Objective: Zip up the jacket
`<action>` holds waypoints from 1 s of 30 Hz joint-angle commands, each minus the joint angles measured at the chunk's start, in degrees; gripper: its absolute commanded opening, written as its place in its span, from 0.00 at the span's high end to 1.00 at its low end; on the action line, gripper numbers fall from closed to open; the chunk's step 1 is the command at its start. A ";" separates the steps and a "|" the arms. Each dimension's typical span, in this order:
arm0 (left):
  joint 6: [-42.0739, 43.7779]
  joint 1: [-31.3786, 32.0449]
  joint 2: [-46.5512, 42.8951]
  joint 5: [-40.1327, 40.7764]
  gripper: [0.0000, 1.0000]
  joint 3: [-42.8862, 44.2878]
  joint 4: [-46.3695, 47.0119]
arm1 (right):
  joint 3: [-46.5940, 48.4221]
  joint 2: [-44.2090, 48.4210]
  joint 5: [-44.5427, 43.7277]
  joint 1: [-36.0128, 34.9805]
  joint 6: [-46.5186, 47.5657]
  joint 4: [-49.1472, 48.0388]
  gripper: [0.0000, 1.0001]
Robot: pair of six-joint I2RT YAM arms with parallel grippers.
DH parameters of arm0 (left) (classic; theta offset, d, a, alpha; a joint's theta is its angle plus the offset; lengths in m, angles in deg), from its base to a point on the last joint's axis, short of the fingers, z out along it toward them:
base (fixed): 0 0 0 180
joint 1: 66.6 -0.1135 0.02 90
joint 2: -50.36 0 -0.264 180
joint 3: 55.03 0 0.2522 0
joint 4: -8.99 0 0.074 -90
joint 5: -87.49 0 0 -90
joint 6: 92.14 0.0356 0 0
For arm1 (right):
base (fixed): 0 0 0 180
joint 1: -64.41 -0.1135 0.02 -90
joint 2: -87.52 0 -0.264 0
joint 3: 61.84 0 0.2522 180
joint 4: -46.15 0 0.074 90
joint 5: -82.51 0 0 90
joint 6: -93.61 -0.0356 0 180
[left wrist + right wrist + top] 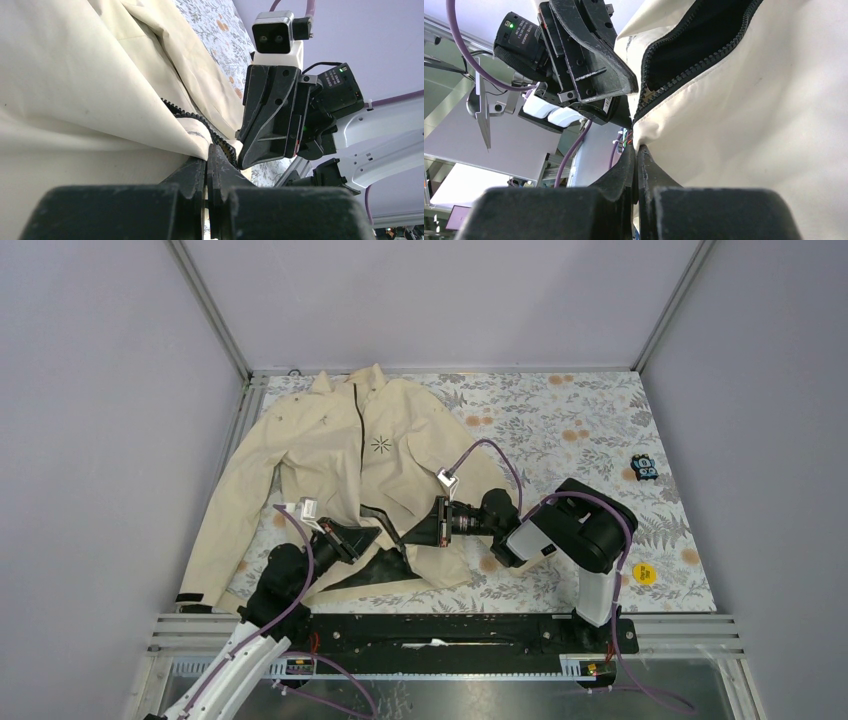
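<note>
The cream jacket lies spread on the table, collar at the far side, hem near the arms. Its dark zipper runs closed from the collar down to mid-chest. Below that the front gapes and shows dark lining. My left gripper is shut on the left front edge at the bottom, fabric pinched beside the zipper teeth. My right gripper faces it, shut on the right front edge of the jacket, just below the zipper teeth. The two grippers' tips sit close together.
A floral cloth covers the table. A small blue and black object lies at the right edge and a yellow disc near the right arm's base. A metal rail runs along the near edge.
</note>
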 commanded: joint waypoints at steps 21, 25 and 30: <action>-0.25 0.18 2.31 -0.92 1.00 -0.54 6.01 | 3.10 -2.65 -7.06 -1.83 -0.76 -9.88 1.00; -0.33 0.18 2.51 -0.81 1.00 -0.51 6.07 | 1.86 -1.28 -8.46 -1.83 0.38 -9.75 1.00; -0.54 0.18 2.94 -0.62 1.00 -0.51 6.20 | 2.02 -0.25 -9.07 -1.82 0.77 -9.79 1.00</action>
